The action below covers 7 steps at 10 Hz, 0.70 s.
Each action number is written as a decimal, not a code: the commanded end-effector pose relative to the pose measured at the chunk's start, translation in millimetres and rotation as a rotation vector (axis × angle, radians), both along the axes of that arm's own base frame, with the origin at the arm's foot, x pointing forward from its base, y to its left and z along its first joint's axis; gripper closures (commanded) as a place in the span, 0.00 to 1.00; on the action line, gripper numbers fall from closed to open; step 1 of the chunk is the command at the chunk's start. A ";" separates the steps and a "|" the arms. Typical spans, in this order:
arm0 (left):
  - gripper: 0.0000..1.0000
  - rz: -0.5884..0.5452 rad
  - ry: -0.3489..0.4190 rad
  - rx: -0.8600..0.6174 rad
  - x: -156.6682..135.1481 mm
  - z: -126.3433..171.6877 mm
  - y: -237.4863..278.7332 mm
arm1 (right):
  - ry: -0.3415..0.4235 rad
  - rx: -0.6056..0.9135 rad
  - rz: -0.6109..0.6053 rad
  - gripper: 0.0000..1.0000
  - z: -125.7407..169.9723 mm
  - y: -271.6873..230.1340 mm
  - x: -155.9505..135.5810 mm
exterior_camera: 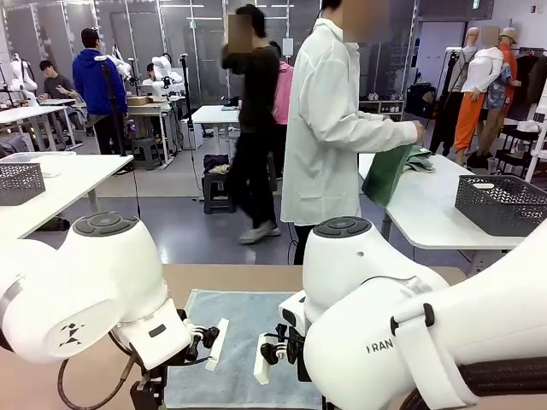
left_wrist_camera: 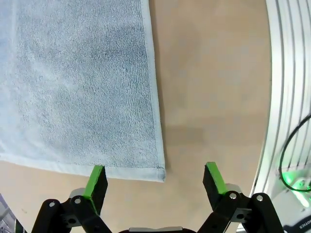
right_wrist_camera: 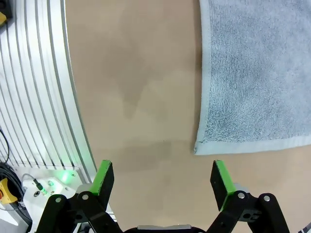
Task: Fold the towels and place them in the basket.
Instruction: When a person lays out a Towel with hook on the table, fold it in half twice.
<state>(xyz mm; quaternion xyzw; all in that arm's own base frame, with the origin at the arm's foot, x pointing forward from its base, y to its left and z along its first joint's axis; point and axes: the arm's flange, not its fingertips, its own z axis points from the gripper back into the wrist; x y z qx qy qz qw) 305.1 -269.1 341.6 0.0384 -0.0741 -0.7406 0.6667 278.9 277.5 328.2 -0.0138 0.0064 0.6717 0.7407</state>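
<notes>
Your left tool (left_wrist_camera: 154, 170) and right tool (right_wrist_camera: 162, 166) hover released above corners of the rectangular light blue-grey terry towel (left_wrist_camera: 77, 87), set for folding

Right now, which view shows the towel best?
The left wrist view: the towel fills much of it, hem and one corner sharp. The right wrist view shows a smaller part with a corner. In the front view the arms hide parts of it.

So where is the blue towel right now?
The towel lies flat on the tan table, low in the middle of the front view, between the left end effector and the right end effector.
</notes>
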 end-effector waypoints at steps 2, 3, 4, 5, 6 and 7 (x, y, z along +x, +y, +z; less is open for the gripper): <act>0.00 0.000 0.000 0.000 0.0 0.0 0.0 | 0.000 0.000 0.000 0.00 0.0 0.0 0.0; 0.00 0.000 0.000 0.000 0.0 0.0 0.0 | 0.000 0.000 0.000 0.00 0.0 0.0 0.0; 0.00 -0.013 -0.005 0.011 -0.2 -0.3 0.2 | -0.007 -0.005 0.008 0.00 1.4 1.7 1.9; 0.00 -0.001 -0.008 0.003 1.5 1.0 4.7 | -0.016 -0.007 -0.003 0.00 -1.1 1.1 6.3; 0.00 -0.007 -0.004 -0.005 3.3 -0.2 8.6 | -0.027 0.002 -0.002 0.00 -4.6 -1.0 9.5; 0.00 0.015 0.012 0.007 6.9 -4.6 13.0 | -0.035 0.005 -0.003 0.00 -7.3 -3.6 12.2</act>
